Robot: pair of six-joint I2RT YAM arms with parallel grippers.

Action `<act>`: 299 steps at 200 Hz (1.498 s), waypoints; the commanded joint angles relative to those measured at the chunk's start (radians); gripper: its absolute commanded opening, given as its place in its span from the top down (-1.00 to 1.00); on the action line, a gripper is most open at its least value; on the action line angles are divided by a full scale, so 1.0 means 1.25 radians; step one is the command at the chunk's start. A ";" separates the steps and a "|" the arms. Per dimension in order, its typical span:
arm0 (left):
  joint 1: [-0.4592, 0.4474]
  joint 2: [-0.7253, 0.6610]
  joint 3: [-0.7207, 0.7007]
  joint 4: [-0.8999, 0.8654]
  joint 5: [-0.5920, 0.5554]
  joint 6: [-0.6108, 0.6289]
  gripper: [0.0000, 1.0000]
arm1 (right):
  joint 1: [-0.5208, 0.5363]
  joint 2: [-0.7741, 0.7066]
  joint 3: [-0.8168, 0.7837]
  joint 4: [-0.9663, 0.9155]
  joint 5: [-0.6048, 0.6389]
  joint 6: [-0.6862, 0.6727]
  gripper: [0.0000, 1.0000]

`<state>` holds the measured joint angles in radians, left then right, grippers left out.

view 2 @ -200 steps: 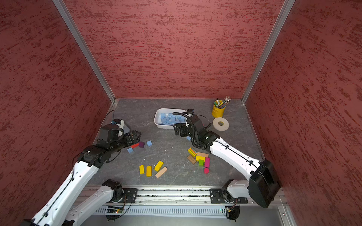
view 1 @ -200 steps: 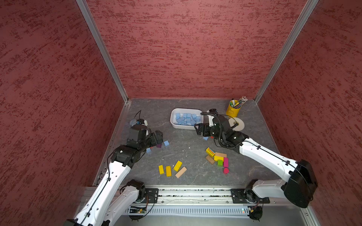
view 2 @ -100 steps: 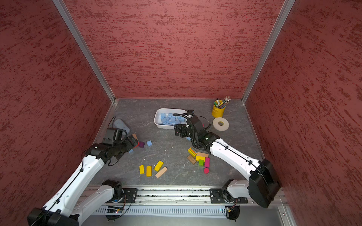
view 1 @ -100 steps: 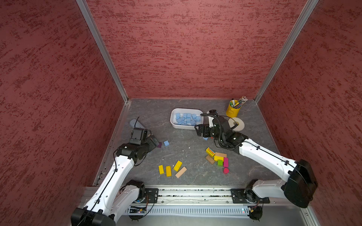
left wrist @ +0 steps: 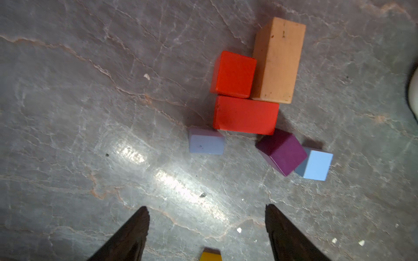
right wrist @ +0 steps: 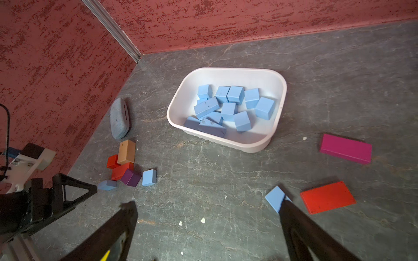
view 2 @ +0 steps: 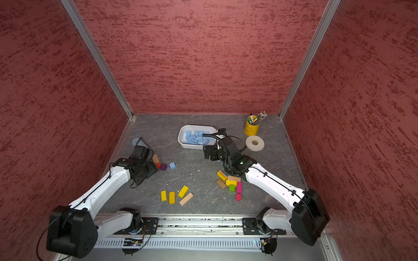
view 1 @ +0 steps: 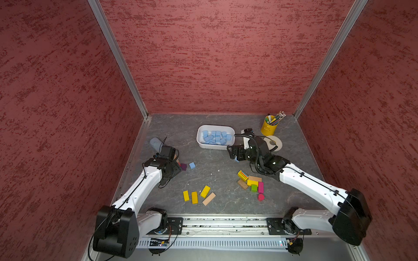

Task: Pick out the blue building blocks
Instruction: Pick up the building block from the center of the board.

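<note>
Just now, the left claw (left wrist: 207,209) is being brought lower and closer to the side cluster than it was a second ago. Its jaws are being narrowed from their widest, though they are still being held apart with nothing between them. Directly ahead of its fingertips a pale blue cube (left wrist: 207,144) is lying on the table, just beside a red brick (left wrist: 245,115). Off to the right side, a second blue cube (left wrist: 315,166) is resting against a purple block (left wrist: 281,151).

Meanwhile, the right claw (right wrist: 207,204) is being kept where it was, spread wide and empty. A loose blue block (right wrist: 274,197) is lying at the tip of one of its fingers, partly hidden by it; whether they touch cannot be told. Beyond that claw, most of the blue building blocks (right wrist: 228,108) are sitting in the white tub (right wrist: 226,143).

From this, a grasp on the pale cube is judged to be in preparation. With three blue pieces being left on the table, the sorting is judged to be nearing its end. The red brick is likely to be nudged if the claw is being advanced off-centre.
</note>
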<state>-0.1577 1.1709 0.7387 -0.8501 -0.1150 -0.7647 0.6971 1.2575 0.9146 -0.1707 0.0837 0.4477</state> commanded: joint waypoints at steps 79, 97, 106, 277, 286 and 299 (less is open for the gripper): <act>0.039 0.130 0.024 0.082 -0.027 0.078 -0.20 | 0.004 -0.022 -0.024 0.020 0.019 -0.019 -0.97; 0.039 0.150 0.029 0.092 -0.029 0.079 -0.16 | 0.004 -0.020 -0.025 0.020 0.021 -0.021 -0.98; 0.039 0.160 0.032 0.096 -0.032 0.078 -0.14 | 0.004 -0.018 -0.024 0.021 0.020 -0.022 -0.97; 0.034 0.137 0.050 0.078 -0.034 0.048 0.54 | 0.004 -0.006 -0.016 0.013 0.014 -0.030 -0.97; 0.029 0.117 0.051 0.076 -0.030 0.042 0.56 | 0.004 -0.009 -0.017 0.012 0.015 -0.029 -0.97; 0.022 0.088 0.055 0.071 -0.019 0.026 0.58 | 0.004 -0.012 -0.017 0.012 0.015 -0.030 -0.97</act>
<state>-0.1192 1.3441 0.7784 -0.7441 -0.1551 -0.6956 0.6971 1.2499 0.8879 -0.1684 0.0921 0.4179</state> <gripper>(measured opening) 0.313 0.987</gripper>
